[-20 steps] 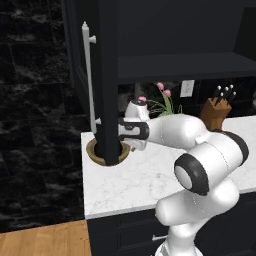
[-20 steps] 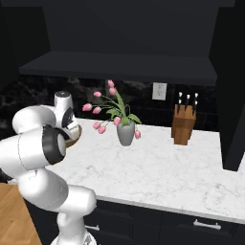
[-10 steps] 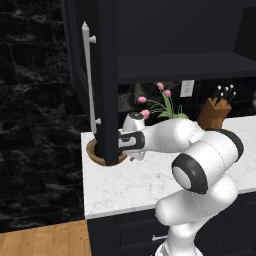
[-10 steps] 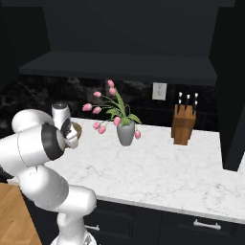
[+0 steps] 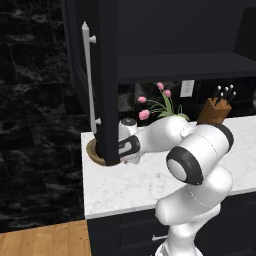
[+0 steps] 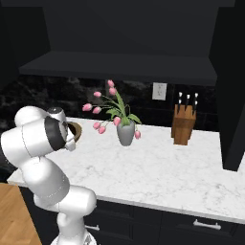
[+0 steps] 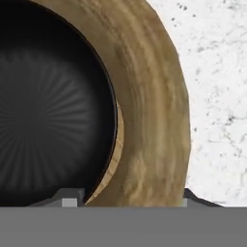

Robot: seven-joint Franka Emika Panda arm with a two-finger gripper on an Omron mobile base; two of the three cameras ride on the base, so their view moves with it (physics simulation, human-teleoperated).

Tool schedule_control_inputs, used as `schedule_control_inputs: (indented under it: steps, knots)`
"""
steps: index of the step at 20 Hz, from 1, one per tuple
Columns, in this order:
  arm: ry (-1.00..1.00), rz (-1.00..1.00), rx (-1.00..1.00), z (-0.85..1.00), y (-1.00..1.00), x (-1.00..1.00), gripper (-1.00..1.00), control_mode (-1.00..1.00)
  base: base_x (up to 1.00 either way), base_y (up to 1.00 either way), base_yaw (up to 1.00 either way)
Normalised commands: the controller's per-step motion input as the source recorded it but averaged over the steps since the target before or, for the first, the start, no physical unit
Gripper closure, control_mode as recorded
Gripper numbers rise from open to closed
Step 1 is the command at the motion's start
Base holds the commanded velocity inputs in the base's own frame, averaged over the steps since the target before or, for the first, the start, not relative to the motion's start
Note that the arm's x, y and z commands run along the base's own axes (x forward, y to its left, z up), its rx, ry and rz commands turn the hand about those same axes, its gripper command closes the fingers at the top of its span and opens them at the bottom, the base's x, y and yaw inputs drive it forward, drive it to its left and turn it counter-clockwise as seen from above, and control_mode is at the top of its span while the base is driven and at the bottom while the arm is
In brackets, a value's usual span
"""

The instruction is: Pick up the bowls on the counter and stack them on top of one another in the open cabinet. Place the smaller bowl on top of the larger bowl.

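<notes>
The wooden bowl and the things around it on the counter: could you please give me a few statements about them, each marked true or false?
1. The wooden bowl rests on the white marble counter. True.
2. The bowl stands on the cabinet shelf. False: it is on the counter.
3. A grey vase of pink tulips stands between the bowl and the knife block in the right base view. True.
4. The gripper hovers over the knife block. False: its fingertips straddle the bowl's rim.
5. The bowl's inside is white. False: it is dark.
</notes>
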Motion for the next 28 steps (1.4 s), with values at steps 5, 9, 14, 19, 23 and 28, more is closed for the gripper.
schedule_control_inputs:
  steps: [5, 9, 14, 19, 23, 28]
  knots:
    - [-0.04, 0.00, 0.01, 0.13, -0.02, -0.12, 1.00, -1.00, 0.00, 0.00, 0.00]
    - [-0.07, -0.12, 0.06, 0.76, -0.38, -0.78, 1.00, -1.00, 0.00, 0.00, 0.00]
    - [-0.08, -0.18, 0.10, 1.00, -0.74, -1.00, 1.00, -1.00, 0.00, 0.00, 0.00]
    - [-0.10, -0.18, 0.08, 1.00, -0.84, -1.00, 1.00, -1.00, 0.00, 0.00, 0.00]
    - [-0.08, -0.09, 0.02, 1.00, -0.75, -1.00, 1.00, -1.00, 0.00, 0.00, 0.00]
    - [-0.07, -0.06, 0.00, 1.00, -0.67, -1.00, 1.00, -1.00, 0.00, 0.00, 0.00]
